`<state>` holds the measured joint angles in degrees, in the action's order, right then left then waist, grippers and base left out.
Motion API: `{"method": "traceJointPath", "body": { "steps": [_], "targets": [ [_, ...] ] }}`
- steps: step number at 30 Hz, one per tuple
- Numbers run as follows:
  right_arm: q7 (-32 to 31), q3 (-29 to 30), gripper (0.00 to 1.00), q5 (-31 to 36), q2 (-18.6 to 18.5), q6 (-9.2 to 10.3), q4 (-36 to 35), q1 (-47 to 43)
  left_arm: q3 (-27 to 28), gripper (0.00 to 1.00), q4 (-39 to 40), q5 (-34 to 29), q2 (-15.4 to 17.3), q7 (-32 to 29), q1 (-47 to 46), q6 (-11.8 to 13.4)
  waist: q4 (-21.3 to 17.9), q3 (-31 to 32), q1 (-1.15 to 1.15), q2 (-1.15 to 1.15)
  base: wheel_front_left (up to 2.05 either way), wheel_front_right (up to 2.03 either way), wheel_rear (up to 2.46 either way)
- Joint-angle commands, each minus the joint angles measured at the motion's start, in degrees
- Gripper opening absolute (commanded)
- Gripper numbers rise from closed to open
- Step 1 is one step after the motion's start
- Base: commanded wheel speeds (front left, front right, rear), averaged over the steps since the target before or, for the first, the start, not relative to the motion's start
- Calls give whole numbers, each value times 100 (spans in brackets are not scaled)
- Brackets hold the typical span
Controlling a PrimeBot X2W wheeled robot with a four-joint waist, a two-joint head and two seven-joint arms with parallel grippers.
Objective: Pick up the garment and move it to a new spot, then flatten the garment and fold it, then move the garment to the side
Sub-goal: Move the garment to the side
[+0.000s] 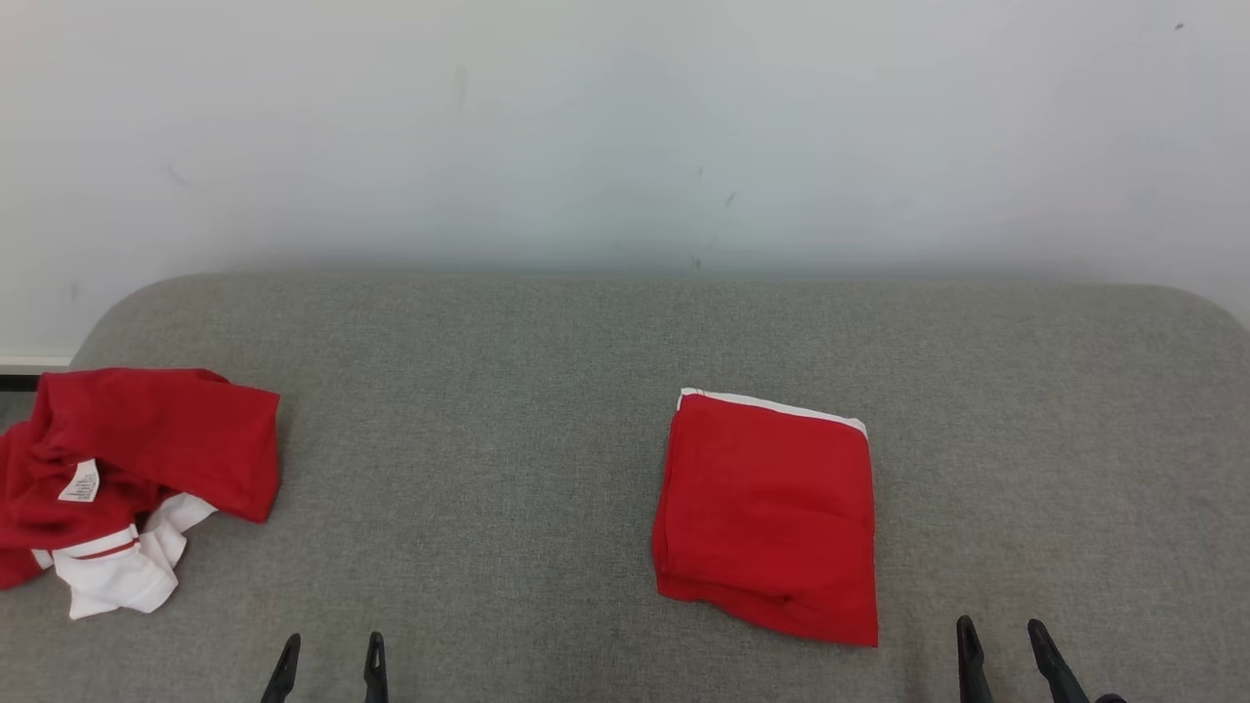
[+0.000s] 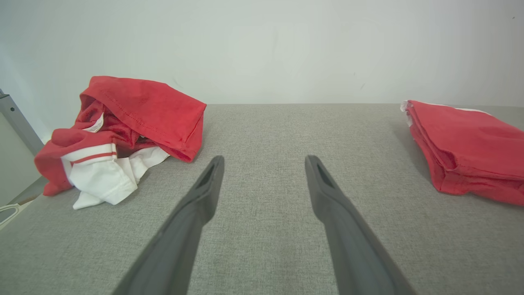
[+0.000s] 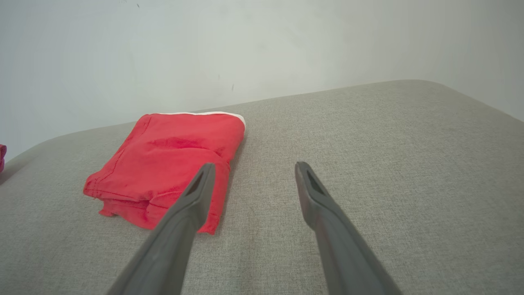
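Two pairs of fingers are mine, and both stand spread wide with nothing held.

From the head, my left fingers (image 1: 332, 640) and my right fingers (image 1: 1000, 625) poke up over the gray surface (image 1: 488, 439), well apart from each other. The folded red garment (image 1: 767, 517) lies flat between the two pairs, much nearer the right pair: ahead of those fingers and just to their left, close but not touching. A thin white edge shows along its far side. The crumpled red and white garment (image 1: 127, 478) sits well to the left of my left fingers and somewhat ahead of them, at the surface's left end, with a small white label showing on top. A pale wall (image 1: 625, 127) rises beyond all of it.

Along my left fingers, the gap between them shows bare gray cloth. The crumpled garment is heaped ahead and to the left of the left fingertip, its white part with a red stripe spilling toward me. The folded garment lies well off to the right of the right fingertip, its stacked edges facing me.

Along my right fingers, the gap again shows bare surface. The folded garment lies ahead and to the left. My left finger crosses in front of the garment's near corner.
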<state>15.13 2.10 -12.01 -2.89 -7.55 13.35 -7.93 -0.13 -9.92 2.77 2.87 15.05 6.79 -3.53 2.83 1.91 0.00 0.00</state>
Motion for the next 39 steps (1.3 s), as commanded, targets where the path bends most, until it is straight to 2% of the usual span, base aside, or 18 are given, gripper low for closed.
{"method": "traceJointPath", "body": {
  "steps": [1,9,20,25,33,36,37,38,39],
  "targets": [
    [0,4,100,-46,1,13,22,99,-5,100,39,-22,4,18,26,4,24,2,0,0,0,0,0],
    [0,-82,100,15,1,14,877,1018,-59,100,36,-4,4,18,-32,-21,167,-58,0,0,0,0,0],
    [0,102,100,-37,0,13,3554,2985,-193,100,-33,6,3,18,-144,-71,513,-221,0,0,0,0,0],
    [0,388,100,86,-16,13,4676,3546,-266,100,-37,32,4,18,-248,-70,698,-321,0,0,0,0,0],
    [-6,724,100,71,-13,14,5588,3975,-355,100,-22,77,3,18,-401,-72,881,-548,0,0,0,0,0],
    [-11,688,100,30,3,14,5797,4091,-373,100,-30,84,4,18,-468,-89,932,-639,0,0,0,0,0],
    [-21,653,79,18,7,13,5833,4126,-375,100,-32,78,2,18,-493,-82,944,-662,0,0,0,0,0],
    [-25,621,29,10,13,13,5857,4148,-375,100,-35,81,3,18,-499,-86,953,-682,0,0,0,0,0],
    [-24,590,0,4,17,13,5878,4173,-373,100,-42,81,3,18,-506,-88,959,-697,0,0,0,0,0]
  ]
}}
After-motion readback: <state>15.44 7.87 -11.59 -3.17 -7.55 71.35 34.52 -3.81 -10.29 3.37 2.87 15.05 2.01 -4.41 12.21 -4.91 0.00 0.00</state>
